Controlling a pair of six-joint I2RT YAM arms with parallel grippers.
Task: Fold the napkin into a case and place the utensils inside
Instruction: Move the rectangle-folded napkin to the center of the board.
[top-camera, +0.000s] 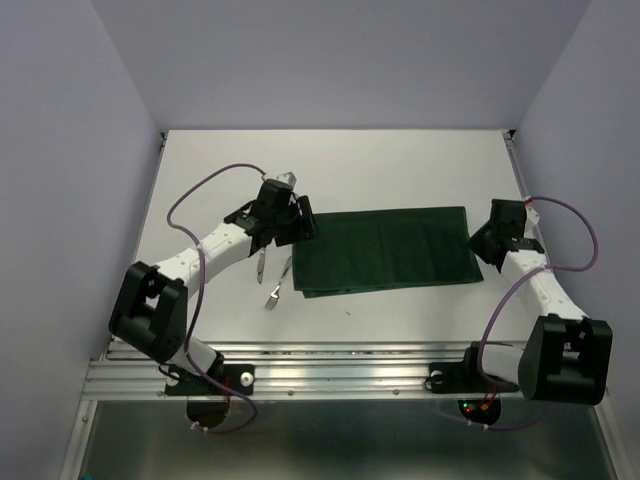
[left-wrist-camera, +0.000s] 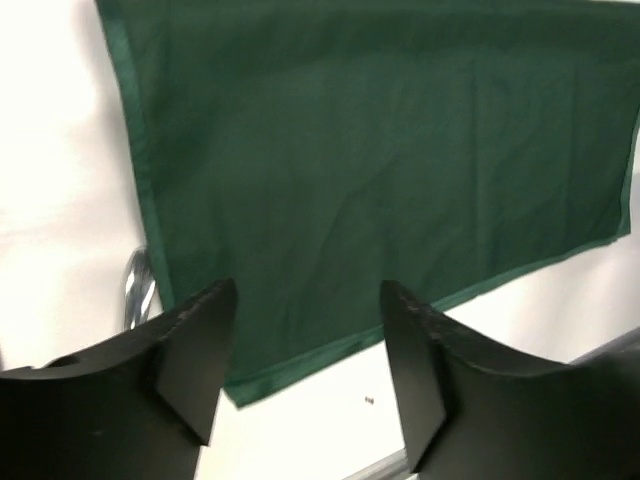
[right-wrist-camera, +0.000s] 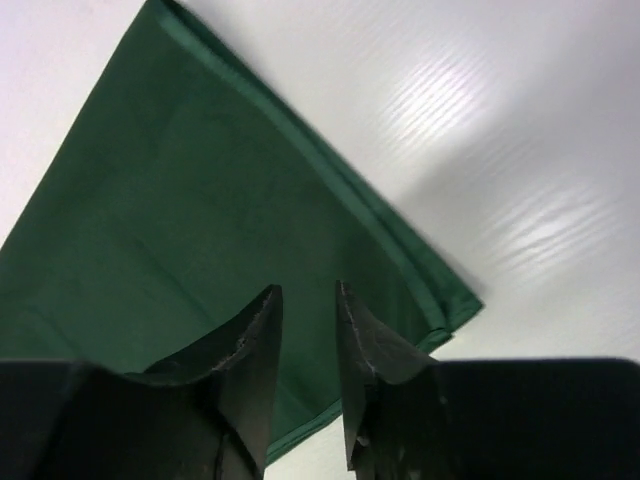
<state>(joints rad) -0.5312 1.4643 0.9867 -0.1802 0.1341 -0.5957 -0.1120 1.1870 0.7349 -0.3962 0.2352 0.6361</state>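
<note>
We see a dark green cloth napkin (top-camera: 385, 250) lying flat on the white surface (top-camera: 400, 165), folded into a long rectangle that runs left to right between the two arms. Its hemmed edges look doubled along the near side and at the right end. It is not yet a narrow case.

The left fingers (left-wrist-camera: 200, 340) are spread wide over the left end of the napkin (left-wrist-camera: 380, 150). Cloth shows through the gap and nothing sits between them. In the overhead view this hand (top-camera: 296, 228) hangs right at the napkin's left edge.

The right fingers (right-wrist-camera: 250, 350) stand close together with a thin slit between them, over the napkin's (right-wrist-camera: 180, 220) right end near its near-right corner. We see cloth through the slit and nothing pinched. From above, this hand (top-camera: 485, 240) sits just at the right edge of the cloth.

Two slim silver metal utensils lie on the bare surface just left of the napkin's near-left corner, outside the cloth. One (top-camera: 260, 265) lies closer to the left arm. The other (top-camera: 274, 288) lies just beside it, nearer the cloth. We can tell that the one nearer the cloth is a fork. In the left wrist view a bit of silver metal (left-wrist-camera: 135, 285) peeks out beside the napkin's left hem.
</note>
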